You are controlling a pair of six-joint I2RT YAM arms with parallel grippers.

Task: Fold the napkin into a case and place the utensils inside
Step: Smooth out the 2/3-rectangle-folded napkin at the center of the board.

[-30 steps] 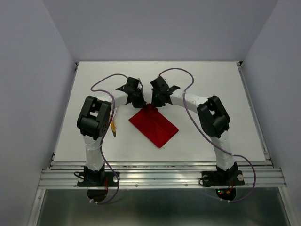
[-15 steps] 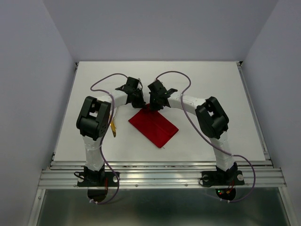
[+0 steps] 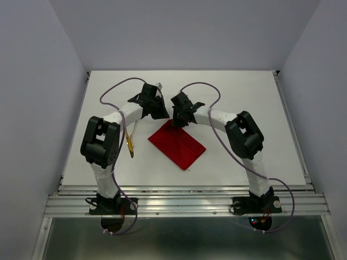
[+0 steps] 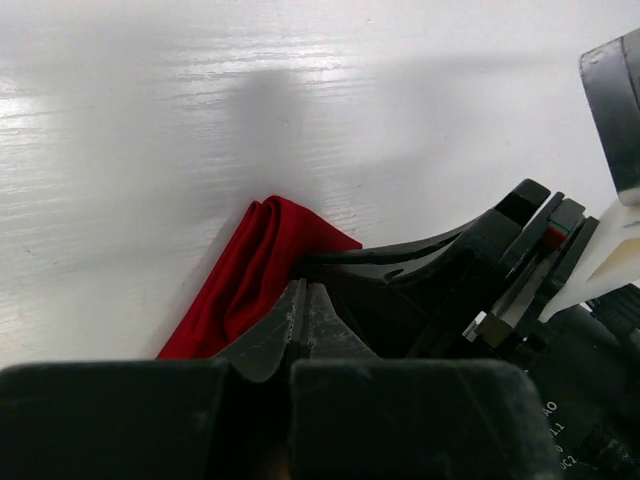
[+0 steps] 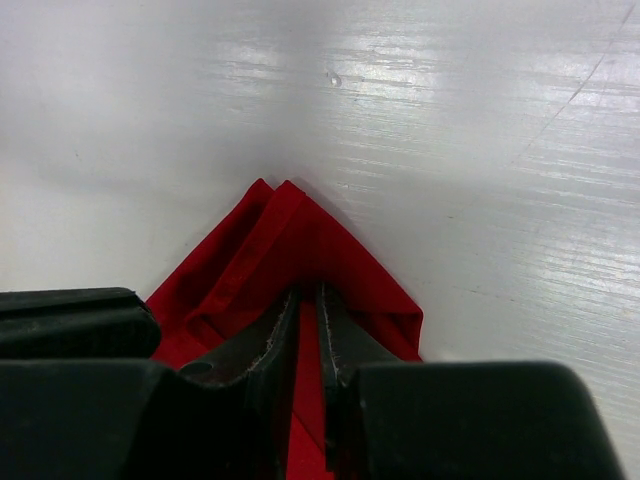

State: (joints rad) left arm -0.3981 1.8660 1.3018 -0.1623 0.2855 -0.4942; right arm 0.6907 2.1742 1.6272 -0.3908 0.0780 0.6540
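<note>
evidently the right gripper [image 5: 308,310] is clenched on the far corner of the folded napkin [image 3: 177,143], probably steadying that fold; the left gripper [image 4: 303,300], jaws pressed together on nothing, hovers beside it, a gold knife [image 3: 130,145] lying further left.

The bright red, soft cloth napkin [image 3: 178,143] lies folded into a layered rectangle, set diagonally on the white table [image 3: 244,108], its far corner showing stacked folds. A slim gold metal utensil [image 3: 130,145] lies left of it, apart, partly hidden.
</note>
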